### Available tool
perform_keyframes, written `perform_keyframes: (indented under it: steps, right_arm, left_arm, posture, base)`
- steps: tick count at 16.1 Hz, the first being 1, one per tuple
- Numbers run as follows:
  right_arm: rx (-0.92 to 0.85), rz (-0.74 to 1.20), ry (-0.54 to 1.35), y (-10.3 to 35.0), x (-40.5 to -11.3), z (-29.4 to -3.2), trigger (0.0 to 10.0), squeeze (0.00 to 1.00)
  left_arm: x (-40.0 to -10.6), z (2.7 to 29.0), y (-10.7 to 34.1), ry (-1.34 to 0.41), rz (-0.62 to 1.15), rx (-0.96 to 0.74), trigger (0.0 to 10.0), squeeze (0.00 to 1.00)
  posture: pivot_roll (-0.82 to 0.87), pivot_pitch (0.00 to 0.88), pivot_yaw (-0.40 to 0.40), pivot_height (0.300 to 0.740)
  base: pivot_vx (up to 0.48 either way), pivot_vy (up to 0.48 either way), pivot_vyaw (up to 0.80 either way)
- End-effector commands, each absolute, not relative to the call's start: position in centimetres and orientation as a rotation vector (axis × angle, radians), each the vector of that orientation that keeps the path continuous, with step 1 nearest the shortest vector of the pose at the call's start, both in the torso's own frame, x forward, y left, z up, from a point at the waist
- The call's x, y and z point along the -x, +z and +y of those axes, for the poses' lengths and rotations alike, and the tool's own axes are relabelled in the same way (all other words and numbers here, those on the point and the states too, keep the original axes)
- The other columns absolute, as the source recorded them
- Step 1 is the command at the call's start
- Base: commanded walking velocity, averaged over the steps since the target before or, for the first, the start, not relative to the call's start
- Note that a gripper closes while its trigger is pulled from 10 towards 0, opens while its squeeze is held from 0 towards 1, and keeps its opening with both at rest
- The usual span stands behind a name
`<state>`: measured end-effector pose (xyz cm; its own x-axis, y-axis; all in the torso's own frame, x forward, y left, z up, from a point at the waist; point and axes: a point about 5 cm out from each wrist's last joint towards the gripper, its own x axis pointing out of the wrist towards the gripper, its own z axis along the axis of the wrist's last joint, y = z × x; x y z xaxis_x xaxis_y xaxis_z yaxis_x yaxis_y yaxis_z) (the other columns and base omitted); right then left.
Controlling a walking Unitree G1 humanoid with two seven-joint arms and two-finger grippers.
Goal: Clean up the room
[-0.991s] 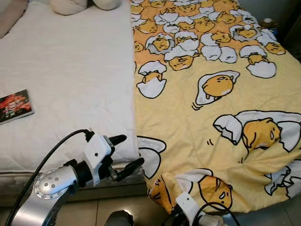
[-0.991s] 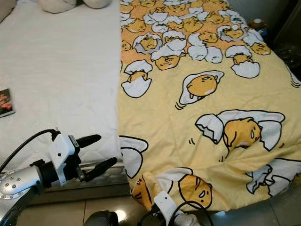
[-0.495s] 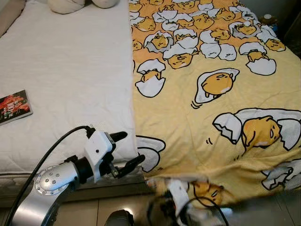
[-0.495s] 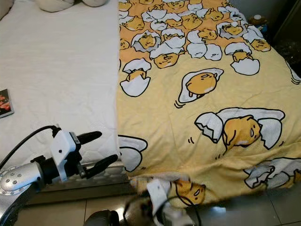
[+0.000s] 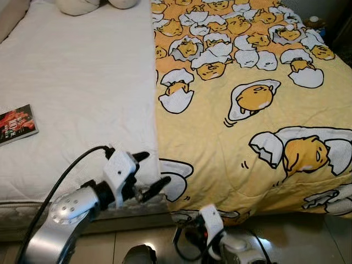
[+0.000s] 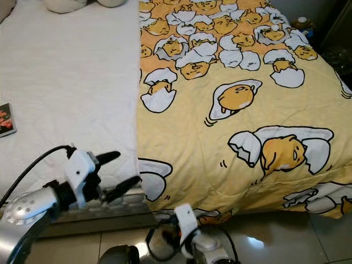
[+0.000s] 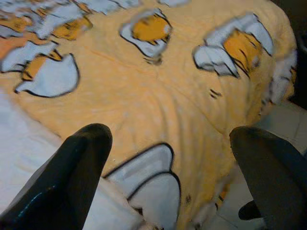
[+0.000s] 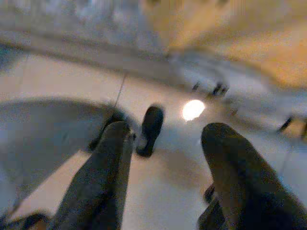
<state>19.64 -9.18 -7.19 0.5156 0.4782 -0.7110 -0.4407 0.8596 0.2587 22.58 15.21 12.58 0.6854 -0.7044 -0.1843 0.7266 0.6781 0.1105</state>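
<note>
A yellow blanket [image 5: 247, 126] printed with egg cartoons covers the right half of the bed. The white sheet [image 5: 77, 82] lies bare on the left half. My left gripper [image 5: 154, 168] is open at the bed's front edge, right beside the blanket's near left corner, and holds nothing. In the left wrist view its fingers [image 7: 72, 172] frame that corner. My right gripper [image 8: 168, 167] is open and empty, low over the tiled floor just below the blanket's front hem [image 5: 258, 212].
A small book [image 5: 16, 124] lies on the sheet at the far left. Pillows [image 5: 82, 5] sit at the head of the bed. Glossy tiled floor [image 5: 308, 242] runs along the bed's front. A small object [image 5: 314, 22] stands beyond the far right corner.
The blanket's hanging front corner, which draped low over my right gripper, now ends higher at the bed edge. My right gripper has come away. My left gripper has shifted slightly right.
</note>
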Motion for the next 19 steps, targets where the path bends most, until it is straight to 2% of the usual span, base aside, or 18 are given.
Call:
perform_keyframes:
  steps: [1, 2, 3, 5, 7, 8, 10, 12, 16, 19]
  right_arm:
    - [-0.034, 0.823, 0.531, -6.7, -20.4, -9.4, 10.0, 1.0]
    - [-0.008, 0.738, 0.496, -5.8, -21.8, -9.6, 10.0, 1.0]
    - [-0.008, 0.652, 0.453, -4.8, -23.1, -9.9, 10.0, 0.0]
    - [-0.039, 0.512, 0.358, -2.9, -25.1, -10.9, 10.0, 0.0]
    - [-0.038, 0.278, 0.236, 0.7, -27.1, -13.0, 10.0, 0.0]
    - [-0.017, 0.163, 0.196, 2.9, -27.5, -14.2, 10.0, 0.0]
    - [0.002, 0.051, 0.144, 5.3, -27.5, -15.4, 10.0, 0.0]
    - [-0.031, -0.147, 0.07, 9.4, -27.4, -16.6, 10.0, 0.0]
    - [-0.034, -0.256, 0.008, 12.3, -27.8, -17.0, 10.0, 0.0]
    - [-0.114, -0.214, -0.036, 12.2, -28.1, -16.3, 10.0, 0.0]
  left_arm:
    - [-22.8, 15.6, 12.3, -0.778, 0.147, -0.188, 10.0, 0.0]
    - [-23.8, 15.7, 12.3, -0.695, 0.128, -0.179, 10.0, 0.0]
    - [-24.8, 15.6, 12.2, -0.621, 0.112, -0.164, 10.0, 0.0]
    - [-26.0, 15.5, 12.1, -0.524, 0.087, -0.111, 10.0, 0.0]
    - [-27.6, 15.7, 12.5, -0.356, 0.03, -0.027, 10.0, 0.0]
    - [-28.0, 16.0, 13.2, -0.284, -0.018, 0.004, 10.0, 0.0]
    - [-28.5, 16.3, 13.8, -0.21, -0.067, 0.015, 10.0, 0.0]
    - [-28.8, 16.3, 14.3, -0.156, -0.099, 0.006, 10.0, 0.0]
    - [-29.7, 15.0, 15.9, -0.212, -0.137, -0.061, 10.0, 0.0]
    - [-29.8, 15.9, 15.0, -0.15, -0.112, -0.016, 10.0, 0.0]
  posture:
    - [0.18, 0.114, 0.025, 0.74]
    - [0.16, 0.091, 0.017, 0.74]
    - [0.14, 0.075, 0.01, 0.74]
    - [0.11, 0.037, -0.006, 0.74]
    - [0.09, 0.0, -0.027, 0.74]
    - [0.08, 0.0, -0.036, 0.74]
    - [0.07, 0.0, -0.048, 0.74]
    - [0.06, 0.0, -0.054, 0.74]
    - [0.06, 0.0, -0.035, 0.74]
    - [0.06, 0.0, -0.026, 0.74]
  base:
    - [0.0, 0.0, 0.0]
    - [0.0, 0.0, 0.0]
    - [0.0, 0.0, 0.0]
    - [0.0, 0.0, 0.0]
    - [0.0, 0.0, 0.0]
    - [0.0, 0.0, 0.0]
    - [0.0, 0.0, 0.0]
    - [0.0, 0.0, 0.0]
    - [0.0, 0.0, 0.0]
    - [0.0, 0.0, 0.0]
